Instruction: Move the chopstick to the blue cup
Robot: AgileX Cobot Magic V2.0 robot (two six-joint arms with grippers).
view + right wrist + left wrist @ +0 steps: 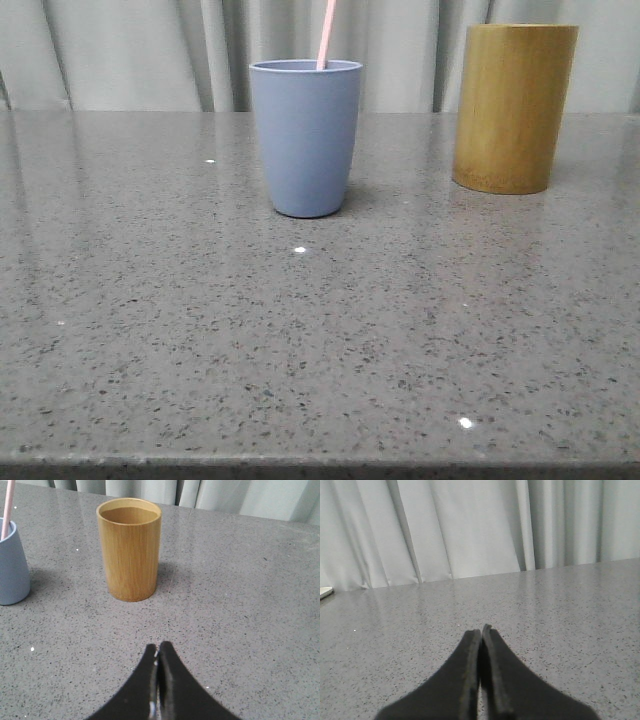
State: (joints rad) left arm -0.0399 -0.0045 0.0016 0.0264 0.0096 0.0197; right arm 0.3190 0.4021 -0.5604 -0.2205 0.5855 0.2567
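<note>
The chopstick (326,33) is seen standing nearly upright inside the blue cup (306,137), well apart from both claws. The left claw (481,628) and right claw (158,645) are pressed together, empty; the right is judged nearer.

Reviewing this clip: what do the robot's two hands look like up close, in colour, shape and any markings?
Both look alike. The left hand and right hand each have two matte black fingers, broad at the base and curving in to narrow tips. Their inner faces are flat, with thin pad edges. No markings, labels or cables are visible on them.
</note>
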